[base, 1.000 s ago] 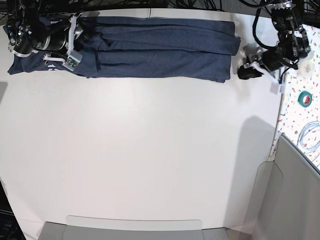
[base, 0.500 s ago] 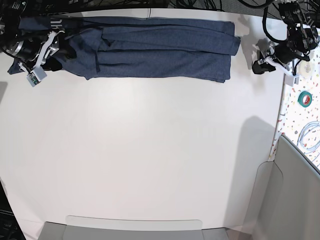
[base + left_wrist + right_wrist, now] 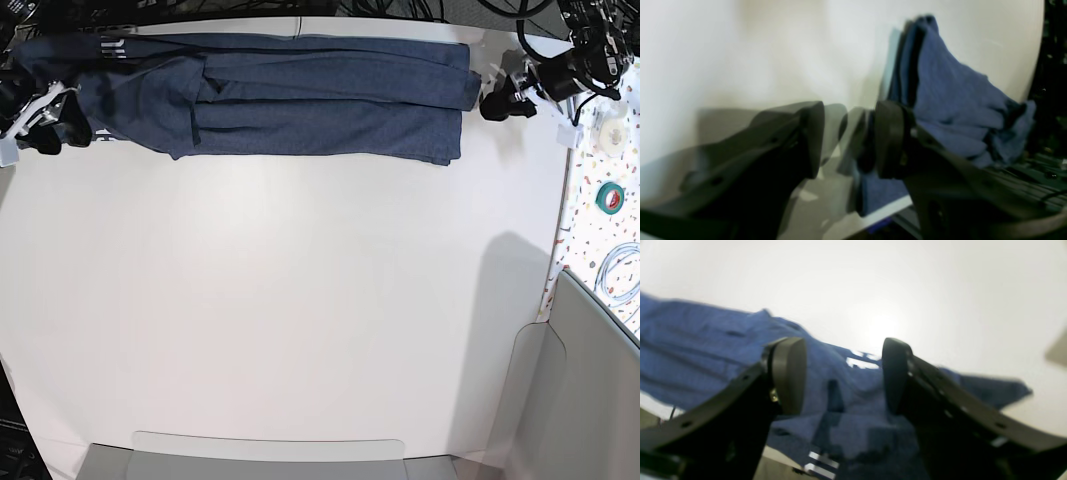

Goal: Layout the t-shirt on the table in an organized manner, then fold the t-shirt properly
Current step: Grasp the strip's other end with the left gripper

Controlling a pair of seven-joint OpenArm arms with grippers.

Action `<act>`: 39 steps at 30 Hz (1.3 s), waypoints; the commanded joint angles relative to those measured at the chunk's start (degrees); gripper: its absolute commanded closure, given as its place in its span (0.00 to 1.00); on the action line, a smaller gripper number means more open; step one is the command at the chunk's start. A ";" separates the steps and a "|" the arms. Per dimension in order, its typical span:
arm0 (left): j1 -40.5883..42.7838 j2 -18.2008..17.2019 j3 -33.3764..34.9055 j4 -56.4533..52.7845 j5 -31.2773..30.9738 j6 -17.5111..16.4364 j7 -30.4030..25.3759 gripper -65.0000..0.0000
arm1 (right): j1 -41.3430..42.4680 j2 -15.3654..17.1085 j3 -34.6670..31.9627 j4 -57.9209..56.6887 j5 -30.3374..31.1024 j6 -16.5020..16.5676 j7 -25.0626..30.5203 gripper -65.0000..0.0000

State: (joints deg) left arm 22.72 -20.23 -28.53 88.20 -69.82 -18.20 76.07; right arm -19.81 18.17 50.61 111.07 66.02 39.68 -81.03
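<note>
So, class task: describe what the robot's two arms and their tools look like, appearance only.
Both tools, left tool and right tool, have two matte black fingers ending in rounded, flat pads, with small holes along the finger bodies. In the base view the arms are black with white brackets, and black cables trail behind them.

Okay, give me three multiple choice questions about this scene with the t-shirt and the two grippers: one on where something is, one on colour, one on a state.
1. Where on the table does the t-shirt lie in the base view?
A. along the top edge
B. in the middle
C. along the bottom edge

2. What colour is the t-shirt?
A. red
B. dark navy blue
C. white

3. How does the right gripper stand?
A. shut on the t-shirt
B. open, holding nothing
C. shut on a roll of tape

Answers: 1 A, the cloth stretches along the top edge. 2 B, blue in every view. 3 B, a wide gap shows between its fingertips, with the cloth beyond it.
</note>
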 commanded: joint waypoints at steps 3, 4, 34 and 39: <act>1.06 -0.74 1.94 0.54 -1.17 0.22 0.72 0.60 | 1.04 -0.28 2.62 -2.45 -2.94 0.32 1.03 0.45; 1.06 -0.74 2.64 0.54 -1.34 0.22 0.72 0.60 | 1.40 -0.55 3.06 -3.42 -4.44 0.32 1.03 0.45; -3.51 1.37 11.00 0.46 -0.90 -4.09 0.89 1.00 | 2.89 -1.69 4.82 -6.58 -11.47 0.32 1.03 0.45; -3.42 1.28 11.00 0.63 -1.25 -4.97 0.89 1.00 | 4.03 -1.78 5.52 -6.58 -14.99 0.32 1.03 0.45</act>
State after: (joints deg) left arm 19.35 -18.13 -17.45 88.01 -70.32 -22.79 76.58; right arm -16.03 15.18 55.57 103.70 50.33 39.68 -80.93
